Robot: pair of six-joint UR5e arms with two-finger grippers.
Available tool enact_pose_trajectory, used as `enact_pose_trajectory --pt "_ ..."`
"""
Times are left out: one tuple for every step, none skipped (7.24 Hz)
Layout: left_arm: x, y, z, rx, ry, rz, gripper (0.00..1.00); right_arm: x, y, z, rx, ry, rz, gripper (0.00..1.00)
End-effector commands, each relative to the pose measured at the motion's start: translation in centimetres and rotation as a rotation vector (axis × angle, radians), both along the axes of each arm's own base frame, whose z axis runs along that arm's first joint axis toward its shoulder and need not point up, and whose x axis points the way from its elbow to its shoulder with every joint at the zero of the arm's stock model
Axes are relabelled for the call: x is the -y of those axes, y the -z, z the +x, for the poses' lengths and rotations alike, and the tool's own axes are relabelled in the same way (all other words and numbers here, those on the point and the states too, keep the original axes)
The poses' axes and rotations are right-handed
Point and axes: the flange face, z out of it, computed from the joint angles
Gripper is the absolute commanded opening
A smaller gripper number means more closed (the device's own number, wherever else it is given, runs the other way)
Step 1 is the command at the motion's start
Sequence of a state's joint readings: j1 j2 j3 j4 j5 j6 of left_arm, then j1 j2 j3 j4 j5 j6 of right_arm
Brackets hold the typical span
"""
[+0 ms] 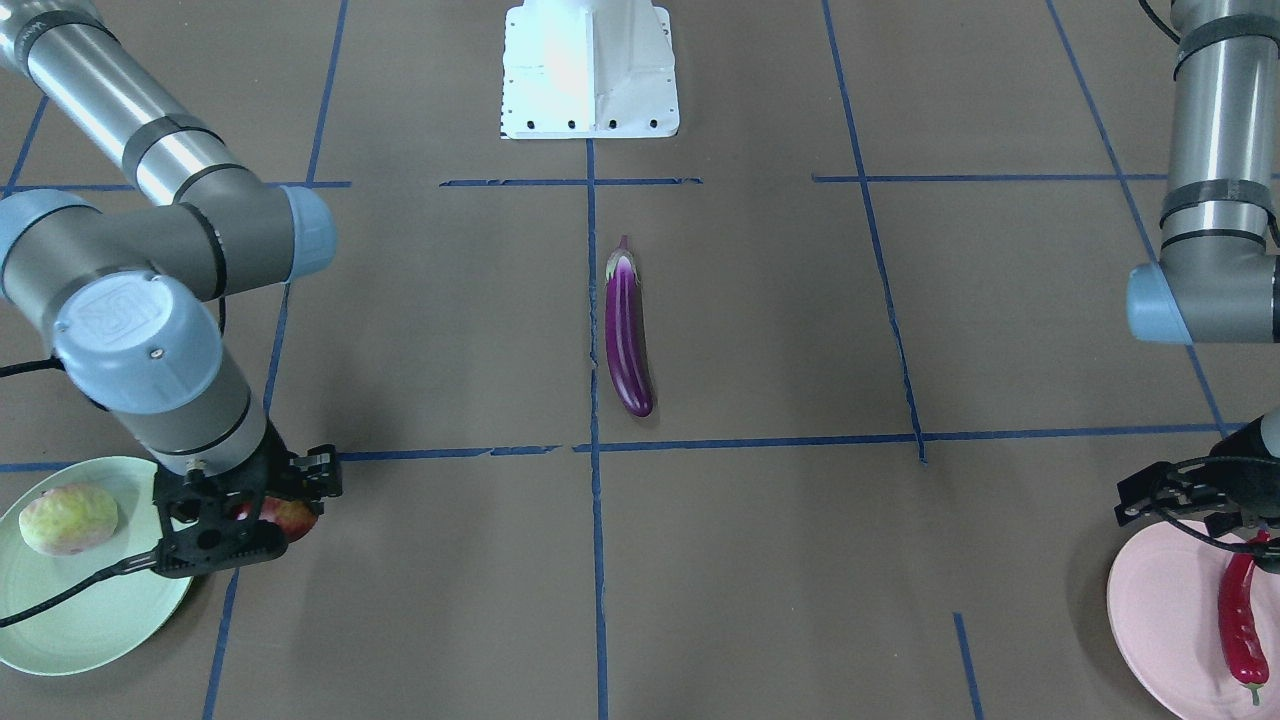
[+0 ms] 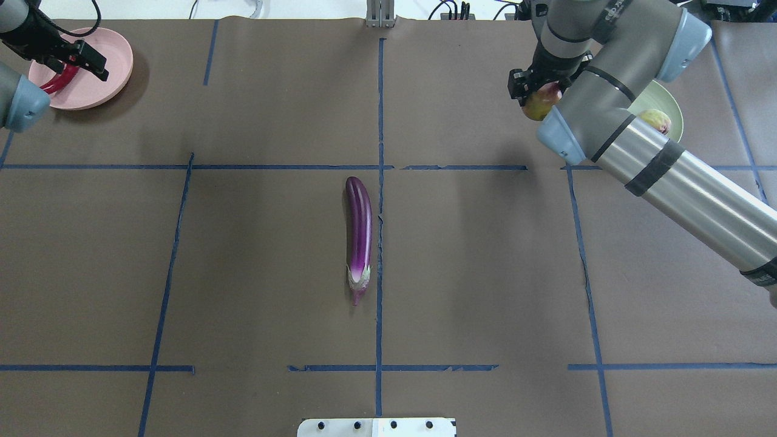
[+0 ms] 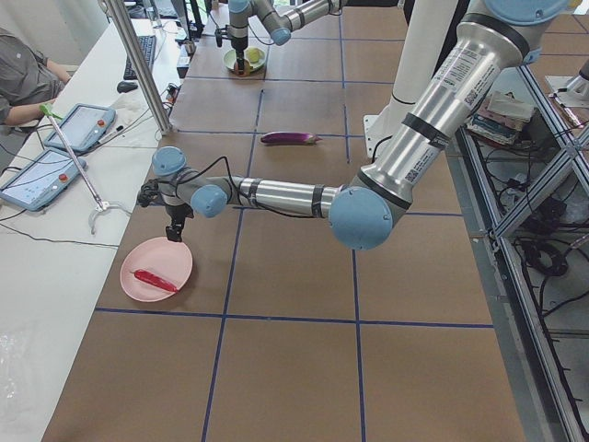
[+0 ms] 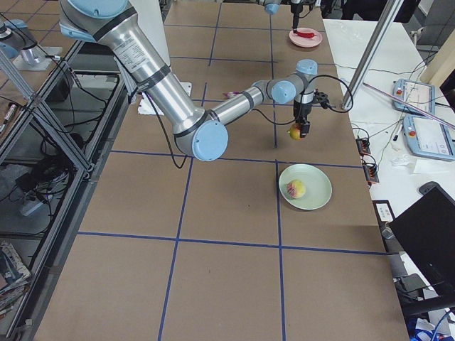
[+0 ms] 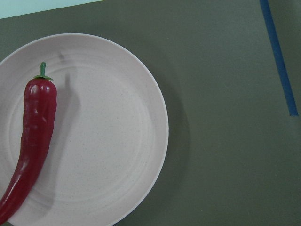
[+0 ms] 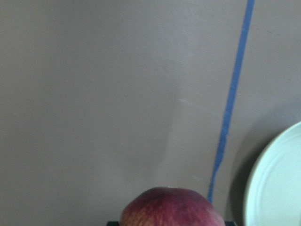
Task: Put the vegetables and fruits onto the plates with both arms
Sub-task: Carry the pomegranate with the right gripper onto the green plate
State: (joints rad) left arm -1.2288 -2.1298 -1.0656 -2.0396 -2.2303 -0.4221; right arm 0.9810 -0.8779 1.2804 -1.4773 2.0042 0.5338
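My right gripper (image 1: 268,512) is shut on the dark red-and-yellow fruit (image 2: 542,101) and holds it above the table, just beside the mint green plate (image 1: 80,615). The pale yellow-green fruit (image 1: 68,518) lies on that plate. My left gripper (image 2: 76,57) looks open and empty and hovers over the edge of the pink plate (image 5: 108,141). The red chili pepper (image 5: 33,141) lies on the pink plate. The purple eggplant (image 2: 358,233) lies alone at the table's middle, next to the centre tape line.
The white base block (image 1: 590,70) stands at the robot's side of the table. Blue tape lines (image 2: 379,109) divide the brown tabletop into squares. An operators' bench with tablets (image 3: 55,152) runs along the far side.
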Motion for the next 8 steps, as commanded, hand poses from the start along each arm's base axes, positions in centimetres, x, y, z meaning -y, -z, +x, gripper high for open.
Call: enact_pose_trajectory --pt "0.0 0.0 0.0 -0.001 0.001 0.001 1.0 2.9 -12.3 7.4 -0.024 0.053 0.074 0.04" --pt "0.0 0.1 0.0 -0.001 0.001 0.002 1.0 3.6 -14.0 9.2 -0.034 0.074 0.07 0.06" --pt "0.0 0.1 0.1 -0.001 -0.001 0.002 1.0 3.7 -14.4 8.9 -0.036 0.077 0.059 0.43" --pt "-0.1 0.2 0.2 -0.002 -0.002 0.005 1.0 3.5 -14.8 8.8 -0.036 0.078 0.058 0.99" --pt "-0.1 0.3 0.1 -0.002 -0.001 0.005 1.0 3.6 -14.3 8.9 -0.018 0.076 0.051 1.0" --pt "-0.1 1.0 0.2 -0.005 0.0 0.009 1.0 4.4 -13.5 11.1 0.041 0.061 0.022 1.0" --pt "-0.4 2.8 1.2 -0.033 0.051 -0.026 1.0 5.1 -12.6 15.3 0.135 0.04 -0.008 1.0" --pt "-1.2 5.6 3.3 -0.07 0.078 -0.044 1.0 5.3 -12.1 20.3 0.181 0.002 -0.04 1.0"
